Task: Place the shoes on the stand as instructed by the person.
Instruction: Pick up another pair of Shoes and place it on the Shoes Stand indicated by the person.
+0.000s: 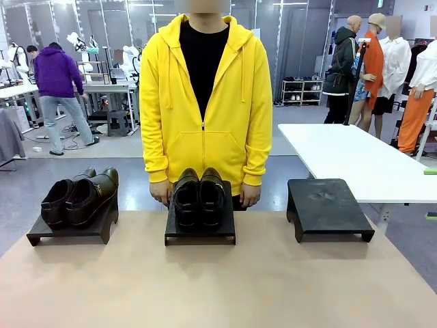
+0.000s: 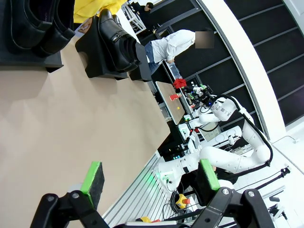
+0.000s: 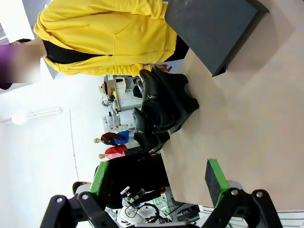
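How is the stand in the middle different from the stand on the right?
The middle stand carries a pair of black shoes; the right stand is bare. The middle stand sits directly before the person; the right stand sits off to the side. Both are low, black, and on the table.

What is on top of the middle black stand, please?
On the middle stand sits one pair of black shoes, side by side, toes toward the person. The shoes cover most of the stand's top, and they hide the person's thighs behind them.

Left hand (image 2: 149,183) wide open, green pads (image 2: 93,179) apart, hovering above desk (image 2: 57,123). Right hand (image 3: 159,183) likewise spread open, nothing between fingers, held off surface.
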You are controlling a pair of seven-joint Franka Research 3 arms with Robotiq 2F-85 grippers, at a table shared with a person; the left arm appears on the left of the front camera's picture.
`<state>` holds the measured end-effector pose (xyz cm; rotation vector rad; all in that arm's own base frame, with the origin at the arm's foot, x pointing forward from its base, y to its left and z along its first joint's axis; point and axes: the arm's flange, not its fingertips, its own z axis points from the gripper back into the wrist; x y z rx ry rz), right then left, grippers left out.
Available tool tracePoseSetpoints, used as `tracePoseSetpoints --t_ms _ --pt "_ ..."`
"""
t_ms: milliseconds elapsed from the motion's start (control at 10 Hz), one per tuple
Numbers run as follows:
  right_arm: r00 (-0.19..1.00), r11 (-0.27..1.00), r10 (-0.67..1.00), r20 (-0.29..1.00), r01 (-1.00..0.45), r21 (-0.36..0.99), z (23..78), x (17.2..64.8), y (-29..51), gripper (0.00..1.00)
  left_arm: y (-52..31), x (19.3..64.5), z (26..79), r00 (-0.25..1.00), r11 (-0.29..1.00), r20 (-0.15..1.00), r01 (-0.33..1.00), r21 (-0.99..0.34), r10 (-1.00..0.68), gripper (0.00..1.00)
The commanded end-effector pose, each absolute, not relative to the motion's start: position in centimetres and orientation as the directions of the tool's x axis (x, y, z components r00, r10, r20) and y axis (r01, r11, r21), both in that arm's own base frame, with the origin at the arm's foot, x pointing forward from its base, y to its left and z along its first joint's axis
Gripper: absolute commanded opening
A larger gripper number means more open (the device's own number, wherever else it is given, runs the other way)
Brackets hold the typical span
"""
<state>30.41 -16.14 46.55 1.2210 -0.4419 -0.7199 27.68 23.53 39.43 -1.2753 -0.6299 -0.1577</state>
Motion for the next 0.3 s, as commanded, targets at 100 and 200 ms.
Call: tracePoseSetpoints --t_ms 100,200 --pt "0.708 0.168 -0.703 -0.069 0.261 0.951 46.38 30.33 -16.26 1.00 23.46 27.31 39.59 0.817 0.301 0.534 0.464 -0.833 0.218 1.00" --pt "0.708 0.168 -0.703 -0.069 0.261 0.951 46.38 30.33 -16.26 1.00 23.46 27.31 39.59 0.817 0.301 0.534 0.464 -0.833 0.218 1.00"
